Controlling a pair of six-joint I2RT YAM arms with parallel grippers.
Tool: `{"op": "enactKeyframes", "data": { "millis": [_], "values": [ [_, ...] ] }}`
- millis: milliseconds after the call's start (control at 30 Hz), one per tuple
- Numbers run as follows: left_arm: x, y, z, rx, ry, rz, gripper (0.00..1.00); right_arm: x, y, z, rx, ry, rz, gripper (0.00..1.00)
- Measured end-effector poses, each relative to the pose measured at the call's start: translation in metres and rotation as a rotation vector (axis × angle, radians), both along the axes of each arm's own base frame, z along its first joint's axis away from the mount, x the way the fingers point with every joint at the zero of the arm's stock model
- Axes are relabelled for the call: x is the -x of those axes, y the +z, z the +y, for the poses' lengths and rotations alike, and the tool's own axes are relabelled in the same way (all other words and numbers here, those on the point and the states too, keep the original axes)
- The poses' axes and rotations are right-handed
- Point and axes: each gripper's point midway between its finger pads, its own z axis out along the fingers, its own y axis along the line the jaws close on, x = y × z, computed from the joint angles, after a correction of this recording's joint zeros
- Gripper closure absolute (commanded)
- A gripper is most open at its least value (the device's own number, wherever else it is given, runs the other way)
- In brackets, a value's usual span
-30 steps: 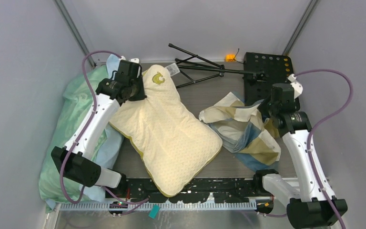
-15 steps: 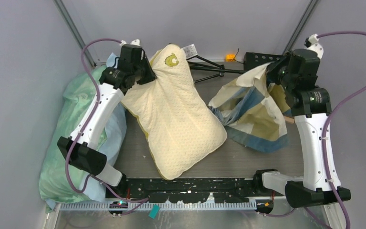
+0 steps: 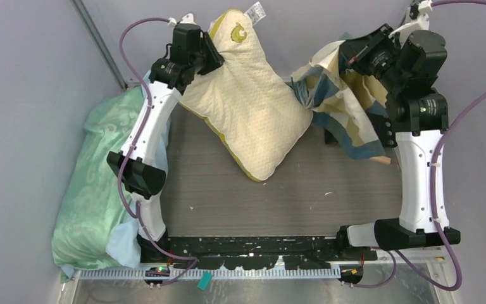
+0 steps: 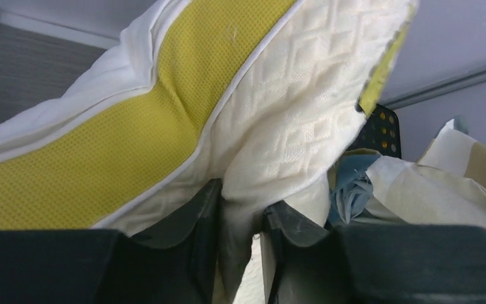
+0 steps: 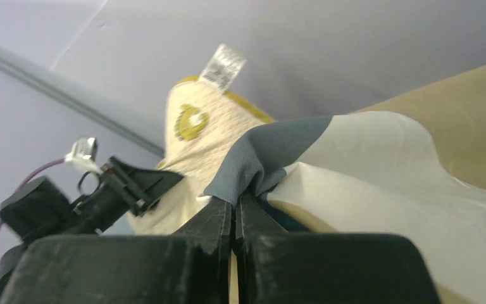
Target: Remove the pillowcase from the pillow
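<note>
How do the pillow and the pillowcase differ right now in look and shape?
The pillow is plain cream-yellow with a dotted texture; the pillowcase is blocks of blue, tan and cream. The pillow is plump and holds its form; the pillowcase hangs limp in folds. The left gripper pinches the pillow's corner; the right gripper pinches the pillowcase. Shared: each hangs from a shut gripper.

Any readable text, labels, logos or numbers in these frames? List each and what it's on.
None reads as words.
Tag on the pillow: grey print, too small and blurred to read.
Emblem on the pillow: yellow-green curl shaped like "C", no letters beside it.
Pillowcase: colour blocks only, no print visible.
</note>
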Motion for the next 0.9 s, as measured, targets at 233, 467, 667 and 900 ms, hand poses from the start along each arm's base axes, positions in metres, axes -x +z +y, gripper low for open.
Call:
{"op": "enactKeyframes", "data": {
  "millis": [233, 467, 667, 900],
  "values": [
    [0.002, -0.024, 0.0, -0.06, -0.04, 0.034, 0.0, -0.008, -0.03, 0.03, -0.038, 0.163, 0.057, 0.2],
    [0.062, -0.097, 0.032, -0.261, -0.066, 0.156, 0.0, -0.016, -0.131, 0.01, 0.041, 0.061, 0.285, 0.21],
    [0.135, -0.116, 0.057, -0.328, -0.079, 0.09, 0.0, 0.019, -0.231, -0.019, 0.186, -0.042, 0.404, 0.21],
    [0.174, -0.193, 0.061, -0.392, -0.123, 0.117, 0.0, 0.055, -0.305, -0.059, 0.291, -0.219, 0.414, 0.2]
  ]
}}
